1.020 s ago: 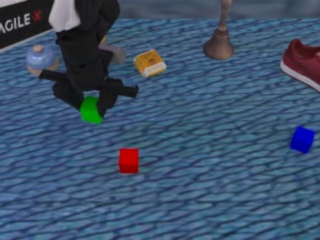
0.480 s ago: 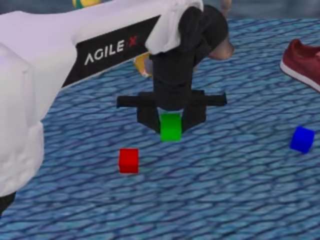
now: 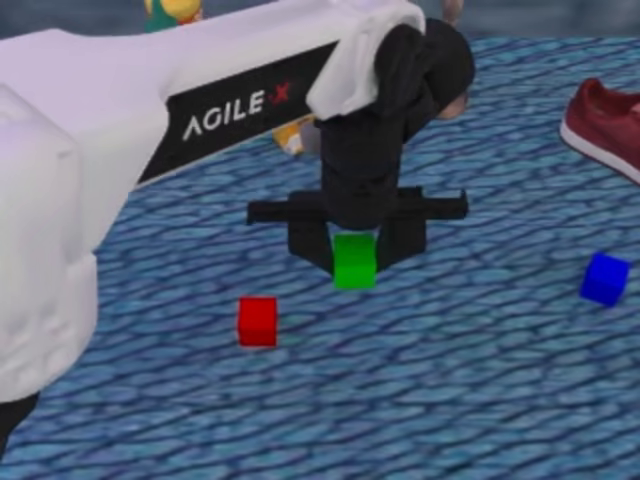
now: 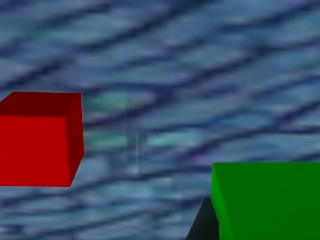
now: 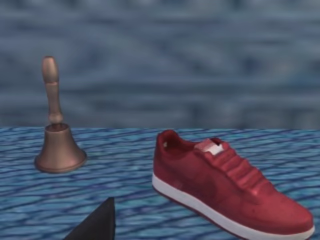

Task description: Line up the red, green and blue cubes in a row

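Since half a second earlier, the left gripper (image 3: 354,262) had carried the green cube (image 3: 354,260) slightly nearer and a touch to the right, its jaws closed on the cube's two sides. That cube hung just beyond and to the right of the red cube (image 3: 257,321), which lay on the blue woven table (image 3: 450,400); the left wrist view showed both close up, red cube (image 4: 40,140) and green cube (image 4: 267,200) apart. Well off to the right sat the blue cube (image 3: 605,278), with the dark red shoe (image 3: 605,125) farther back. My right arm stayed out of the top view; its wrist camera faced the shoe (image 5: 225,187) and a brown bell (image 5: 57,145), and I could not tell how its jaws stood.
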